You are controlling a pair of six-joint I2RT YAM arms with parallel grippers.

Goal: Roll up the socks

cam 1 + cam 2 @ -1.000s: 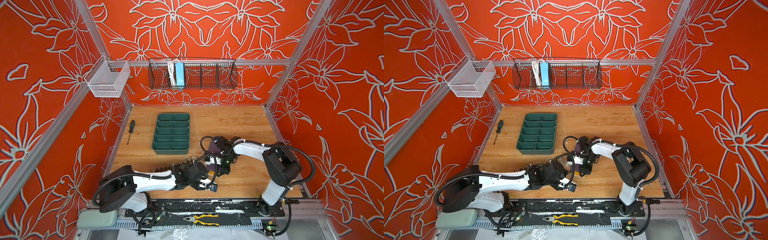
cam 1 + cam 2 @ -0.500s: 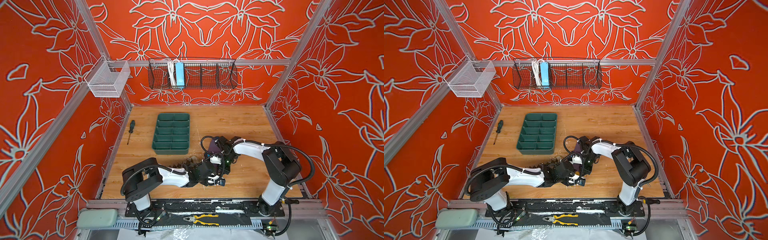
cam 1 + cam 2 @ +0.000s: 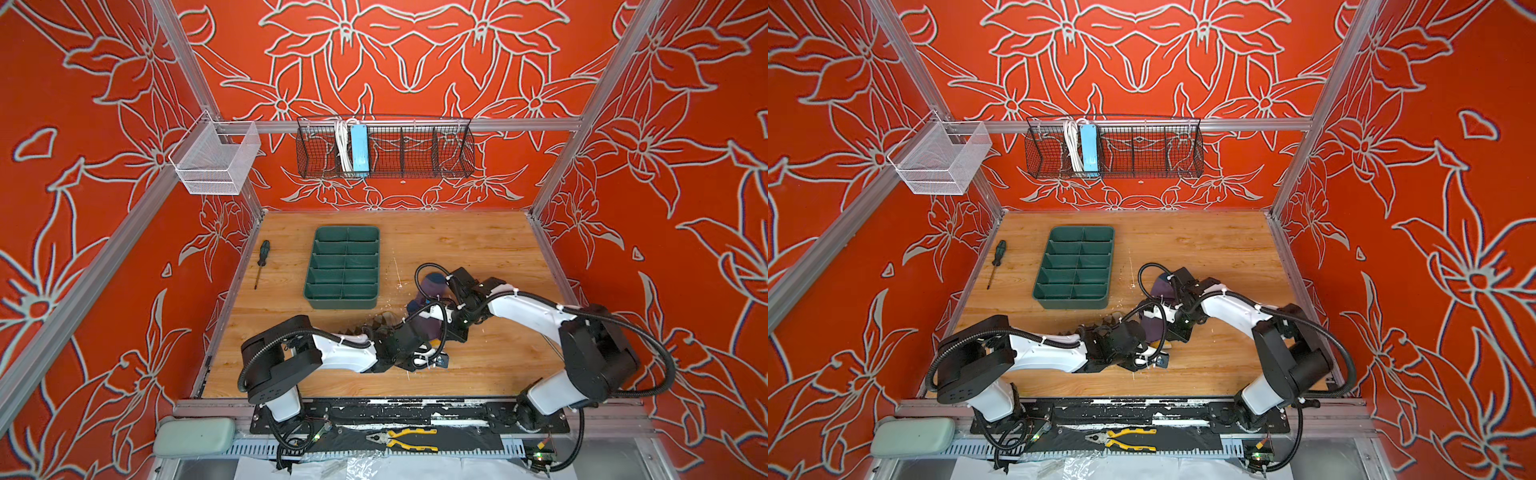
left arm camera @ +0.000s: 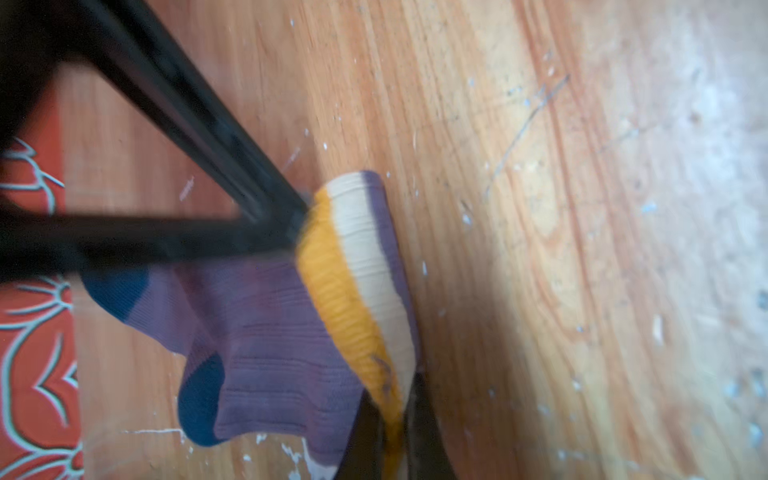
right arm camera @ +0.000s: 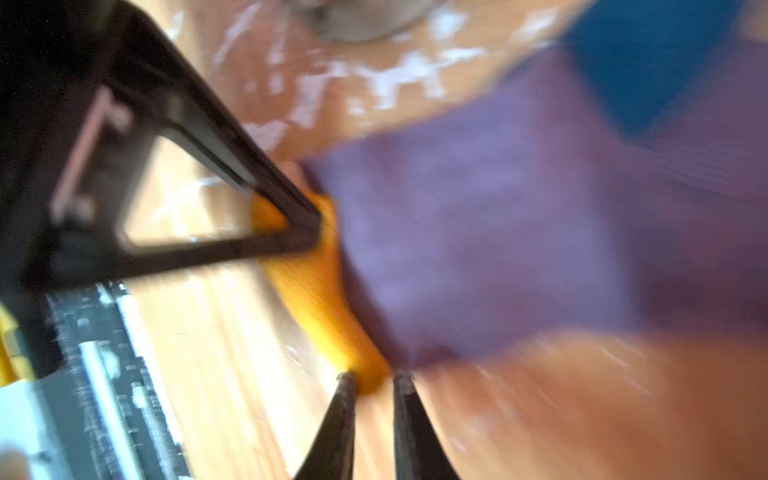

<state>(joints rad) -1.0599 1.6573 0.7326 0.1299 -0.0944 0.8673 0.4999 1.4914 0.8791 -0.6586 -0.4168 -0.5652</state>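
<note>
At the front centre of the surface [image 4: 540, 208], my left hand [image 4: 390, 401] clamps the yellow cuff [image 4: 345, 299] of the purple sock [image 4: 270, 332]; right hand [image 5: 374, 380] straddles that cuff, grip unreadable through blur.

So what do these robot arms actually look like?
The left arm and right arm have white shells between chunky black joints, with ribbed black cables looping alongside. The left end effector and right end effector each have slim black fingers, shaped as open triangular frames.

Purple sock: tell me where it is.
In both top views the purple sock sits front-right of the green tray; the left gripper pinches its yellow cuff.
</note>
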